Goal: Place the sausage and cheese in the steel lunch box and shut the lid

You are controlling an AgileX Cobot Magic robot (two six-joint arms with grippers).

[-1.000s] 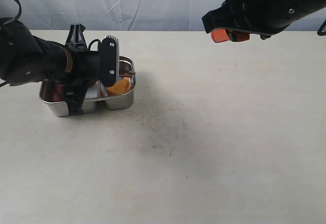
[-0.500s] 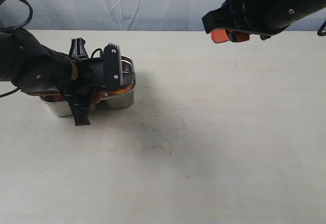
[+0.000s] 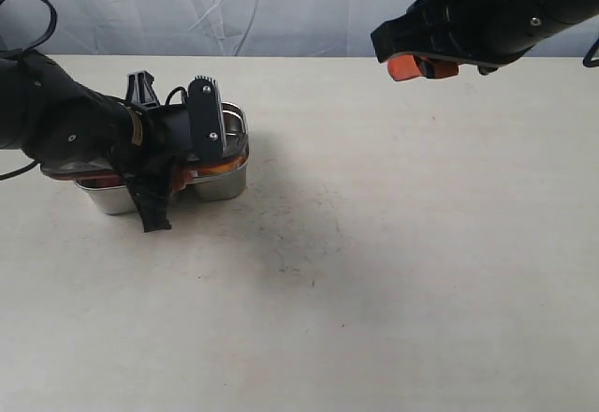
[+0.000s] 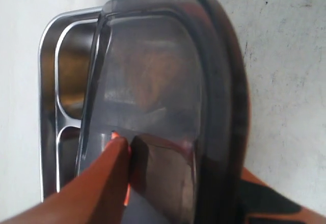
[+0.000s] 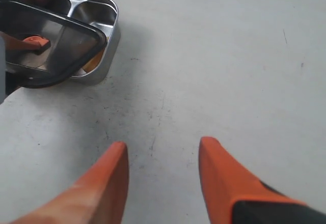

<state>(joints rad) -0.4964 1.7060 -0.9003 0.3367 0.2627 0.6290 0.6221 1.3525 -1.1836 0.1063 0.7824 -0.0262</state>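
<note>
The steel lunch box (image 3: 221, 187) stands at the far left of the table; its bare compartments (image 4: 69, 76) and rim (image 5: 104, 2) also show in the wrist views. My left gripper (image 3: 173, 164) (image 4: 181, 158) is part open at the dark lid (image 3: 65, 169) (image 4: 153, 81) (image 5: 53, 38). The lid sits slightly tilted, low over the box, covering most of it. A yellow-orange bit of the cheese (image 5: 92, 63) peeks out under the lid's edge. The sausage is hidden. My right gripper (image 3: 423, 66) (image 5: 163, 150) hangs open and empty, high at the far right.
A pale table top (image 3: 374, 262) with faint dark scuffs (image 5: 153, 112) spreads between the box and the right arm. A wrinkled light backdrop (image 3: 281, 9) runs behind the table's far edge.
The left arm has swung the lid down from a steep tilt to nearly flat over the box. The right arm has not moved.
</note>
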